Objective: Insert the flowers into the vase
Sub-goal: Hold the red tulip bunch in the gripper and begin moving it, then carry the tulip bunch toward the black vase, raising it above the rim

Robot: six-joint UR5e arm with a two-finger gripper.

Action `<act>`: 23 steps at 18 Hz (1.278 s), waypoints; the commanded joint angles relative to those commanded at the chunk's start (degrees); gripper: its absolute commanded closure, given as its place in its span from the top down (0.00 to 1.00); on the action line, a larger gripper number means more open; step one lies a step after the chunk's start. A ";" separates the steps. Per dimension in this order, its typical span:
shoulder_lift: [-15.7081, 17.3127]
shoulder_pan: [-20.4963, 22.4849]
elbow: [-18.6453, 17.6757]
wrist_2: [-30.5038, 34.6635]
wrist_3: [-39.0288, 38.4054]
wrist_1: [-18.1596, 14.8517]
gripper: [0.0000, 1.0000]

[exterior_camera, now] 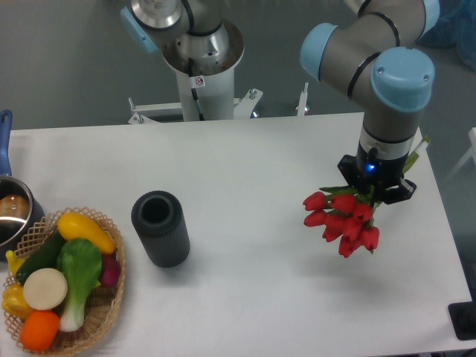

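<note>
A broad white rectangular table (245,156) fills most of the view, and the grey-and-pale-blue jointed robot arm (387,67) reaches in from 1 o'clock to hang over the table's 3 o'clock side. At 8 o'clock sits a round woven wicker basket (111,305) heaped with plastic vegetables, among them a yellow squash (85,230), a green leafy stalk (78,271) and an orange ball-shaped piece (39,329). Just above the basket, at 9 o'clock on the table's edge, a shiny metal pot with a blue handle (11,212) is partly cut off. The dark grey ribbed cylindrical vase (160,228) stands left of centre, beside the basket but apart from it, its round mouth open. Well apart from it, at 3 o'clock, the bunch of red closed tulip flowers (343,219) hangs heads-down and tilted. The black gripper (375,186) sits on their green stems; its fingers are hidden, but it pinches them, holding the bunch above the table.
</note>
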 joint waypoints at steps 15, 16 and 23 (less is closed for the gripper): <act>0.79 -3.78 0.09 -8.68 -1.58 0.53 0.00; 0.88 -3.69 0.26 -11.75 -2.54 0.88 0.00; 1.58 -3.87 0.26 -26.44 -10.98 11.24 0.00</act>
